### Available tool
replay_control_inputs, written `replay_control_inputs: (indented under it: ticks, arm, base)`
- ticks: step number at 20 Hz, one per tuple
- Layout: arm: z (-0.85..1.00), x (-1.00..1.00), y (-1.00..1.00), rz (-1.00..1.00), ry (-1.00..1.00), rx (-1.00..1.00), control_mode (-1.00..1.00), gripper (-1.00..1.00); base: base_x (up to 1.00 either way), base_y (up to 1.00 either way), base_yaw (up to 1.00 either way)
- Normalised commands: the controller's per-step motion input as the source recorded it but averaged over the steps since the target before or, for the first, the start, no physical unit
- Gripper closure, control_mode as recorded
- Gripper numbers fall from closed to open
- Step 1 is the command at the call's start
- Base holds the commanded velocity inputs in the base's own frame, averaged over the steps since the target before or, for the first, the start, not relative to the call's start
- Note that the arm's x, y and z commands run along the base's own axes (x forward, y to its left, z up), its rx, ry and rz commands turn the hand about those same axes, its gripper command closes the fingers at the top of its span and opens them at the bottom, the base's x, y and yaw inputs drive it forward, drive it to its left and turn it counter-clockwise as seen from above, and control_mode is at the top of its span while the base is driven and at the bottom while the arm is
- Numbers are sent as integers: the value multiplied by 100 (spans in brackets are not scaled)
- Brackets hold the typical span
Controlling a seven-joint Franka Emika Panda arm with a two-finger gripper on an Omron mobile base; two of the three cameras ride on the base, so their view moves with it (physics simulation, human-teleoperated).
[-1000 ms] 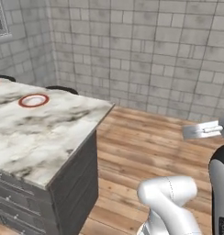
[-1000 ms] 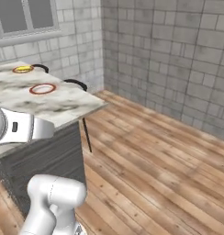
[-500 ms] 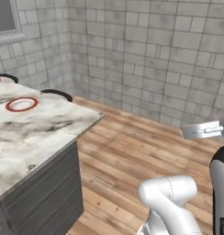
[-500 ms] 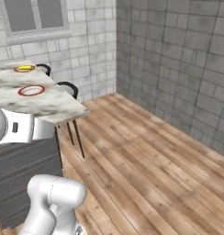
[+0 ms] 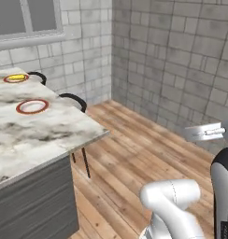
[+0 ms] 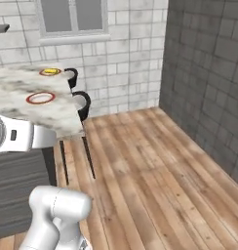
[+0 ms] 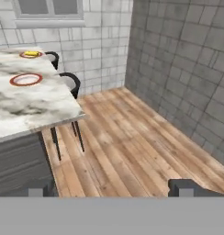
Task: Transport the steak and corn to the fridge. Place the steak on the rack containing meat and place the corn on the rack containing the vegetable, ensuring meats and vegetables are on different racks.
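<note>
Whole scene shifting versus a second ago: camera swinging, window now showing, marble surface point(image 5: 46, 135) sitting further left. Surface carrying two red-rimmed plates; near plate point(image 5: 32, 106) bare. Corn point(image 5: 15, 77) lying on far plate point(image 5: 6, 79), long axis roughly left-right in left base view; taper too small to tell. Gripper point(image 7: 112, 189) released, jaws wide, grasping nothing.
</note>
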Motion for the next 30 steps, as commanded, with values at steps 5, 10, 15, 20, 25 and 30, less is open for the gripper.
replay_control_inputs:
  ticks: [5,10,15,20,25,30]
  arm:
    - [0,0,0,0,0,0,100,-100]
    - [0,0,0,0,0,0,100,-100]
    - [0,0,0,0,0,0,100,-100]
    - [0,0,0,0,0,0,100,-100]
    - [0,0,0,0,0,0,100,-100]
    - [0,0,0,0,0,0,100,-100]
  base:
    - [87,-79,59]
    - [69,-100,39]
    - [72,-100,43]
    - [83,-99,50]
    - [80,-86,55]
    - [70,-69,63]
